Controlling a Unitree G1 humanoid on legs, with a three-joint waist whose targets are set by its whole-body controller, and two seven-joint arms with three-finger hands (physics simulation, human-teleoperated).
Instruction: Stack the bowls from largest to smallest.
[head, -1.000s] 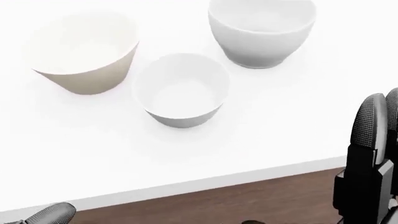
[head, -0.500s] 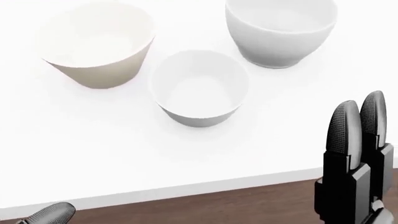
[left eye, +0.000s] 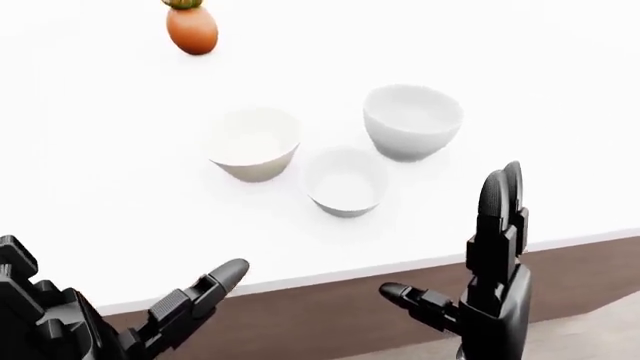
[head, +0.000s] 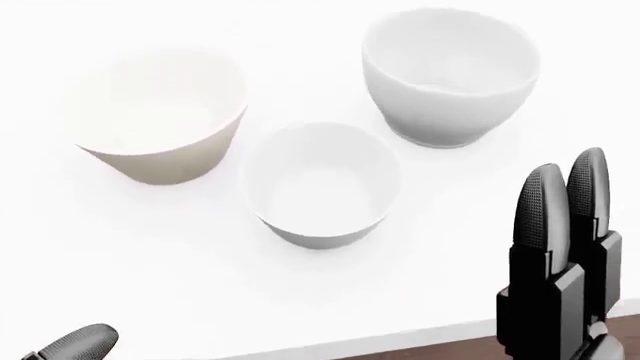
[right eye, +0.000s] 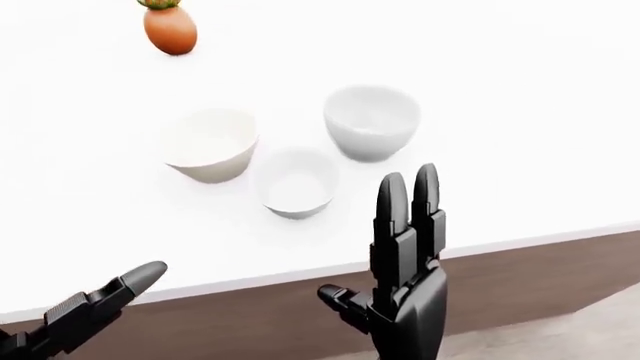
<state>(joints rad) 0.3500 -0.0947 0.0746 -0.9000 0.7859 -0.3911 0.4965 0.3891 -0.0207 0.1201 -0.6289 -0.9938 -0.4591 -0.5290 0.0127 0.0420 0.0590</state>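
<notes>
1. The white table (left eye: 120, 187) carries everything; its edge runs across the bottom of the eye views.
2. The grey-white bowl (head: 448, 75), the largest, sits upper right in my head view.
3. The beige bowl (head: 160, 120) stands well left of it, apart.
4. The small white bowl (head: 322, 184) sits between them, lower, touching neither.
5. My right hand (right eye: 405, 255) is released, fingers upright, holding nothing, over the table edge.
6. My left hand (left eye: 185, 304) lies unclenched and empty, lower left.
7. An orange fruit (left eye: 191, 30) rests far off, top left.
</notes>
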